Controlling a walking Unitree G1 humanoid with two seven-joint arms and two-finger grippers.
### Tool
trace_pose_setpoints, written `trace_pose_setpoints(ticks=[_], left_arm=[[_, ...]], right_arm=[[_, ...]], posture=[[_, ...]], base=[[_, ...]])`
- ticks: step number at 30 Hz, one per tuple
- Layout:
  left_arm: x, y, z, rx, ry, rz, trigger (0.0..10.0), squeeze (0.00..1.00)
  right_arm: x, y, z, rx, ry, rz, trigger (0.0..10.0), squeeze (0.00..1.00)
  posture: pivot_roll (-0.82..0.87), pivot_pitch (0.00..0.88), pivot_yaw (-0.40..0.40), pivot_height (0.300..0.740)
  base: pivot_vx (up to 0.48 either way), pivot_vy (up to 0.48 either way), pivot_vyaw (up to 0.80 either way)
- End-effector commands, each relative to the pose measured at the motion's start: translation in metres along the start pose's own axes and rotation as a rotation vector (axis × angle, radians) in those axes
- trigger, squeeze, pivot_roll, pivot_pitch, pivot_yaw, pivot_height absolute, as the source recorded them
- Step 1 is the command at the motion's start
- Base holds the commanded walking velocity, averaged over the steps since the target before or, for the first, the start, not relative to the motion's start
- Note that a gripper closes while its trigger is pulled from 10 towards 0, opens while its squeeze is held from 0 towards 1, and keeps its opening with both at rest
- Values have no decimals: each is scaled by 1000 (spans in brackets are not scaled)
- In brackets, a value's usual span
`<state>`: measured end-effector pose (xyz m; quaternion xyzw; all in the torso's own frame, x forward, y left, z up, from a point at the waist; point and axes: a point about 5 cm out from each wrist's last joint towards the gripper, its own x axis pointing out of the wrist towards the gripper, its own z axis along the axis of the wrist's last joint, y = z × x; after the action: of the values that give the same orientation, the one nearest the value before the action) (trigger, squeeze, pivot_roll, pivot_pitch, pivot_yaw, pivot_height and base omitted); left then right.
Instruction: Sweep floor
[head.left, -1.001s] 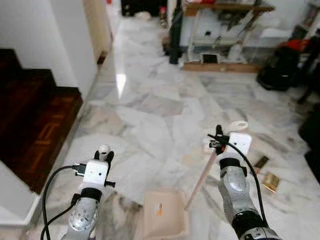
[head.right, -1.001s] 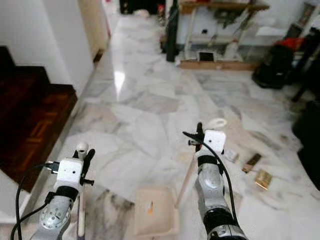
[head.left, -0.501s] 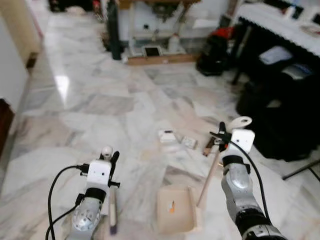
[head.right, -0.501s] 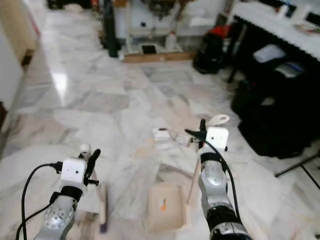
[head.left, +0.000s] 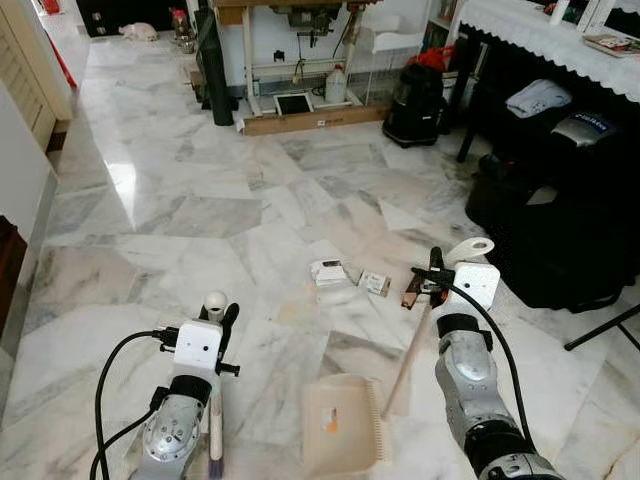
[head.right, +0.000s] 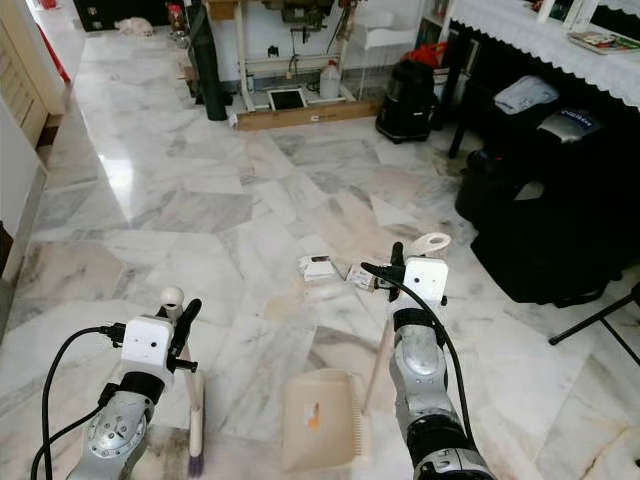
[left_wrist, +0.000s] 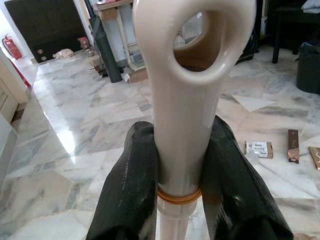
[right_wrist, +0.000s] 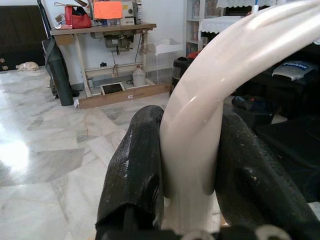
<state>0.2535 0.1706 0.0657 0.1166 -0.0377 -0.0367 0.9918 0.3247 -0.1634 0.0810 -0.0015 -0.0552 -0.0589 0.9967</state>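
Both hands clamped on sweeping tools over the marble floor (head.left: 200, 210).

The left hand (left_wrist: 182, 175) grips the cream plastic broom handle (left_wrist: 187, 100) below its oval hanging loop; the bristles (head.right: 196, 462) are partly cut off near the frame edge. The right hand (right_wrist: 185, 180) grips the curved glossy dustpan handle (right_wrist: 200, 125); the ribbed beige dustpan (head.left: 342, 425) rests near, between the arms. Small boxes (head.left: 328, 272) lie farther off, labels illegible.

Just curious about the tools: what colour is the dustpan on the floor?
The dustpan is pale beige, clearest in the left eye view.
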Motion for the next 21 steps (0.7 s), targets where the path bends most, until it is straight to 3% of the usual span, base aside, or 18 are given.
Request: trace_pose_setpoints(ticks=[1, 9, 21], left_arm=[[2, 2, 4, 16, -20, 8, 10000, 0], [2, 3, 4, 15, -22, 15, 10000, 0], [3, 7, 6, 27, -28, 31, 10000, 0]], right_arm=[[5, 2, 9, -9, -40, 11, 10000, 0], [5, 1, 10, -12, -41, 7, 10000, 0], [6, 2, 10, -9, -44, 6, 10000, 0]], posture=[[139, 10, -23, 740], [136, 17, -24, 740], [136, 23, -18, 740]], base=[[0, 0, 0], [0, 0, 0], [291, 0, 0]])
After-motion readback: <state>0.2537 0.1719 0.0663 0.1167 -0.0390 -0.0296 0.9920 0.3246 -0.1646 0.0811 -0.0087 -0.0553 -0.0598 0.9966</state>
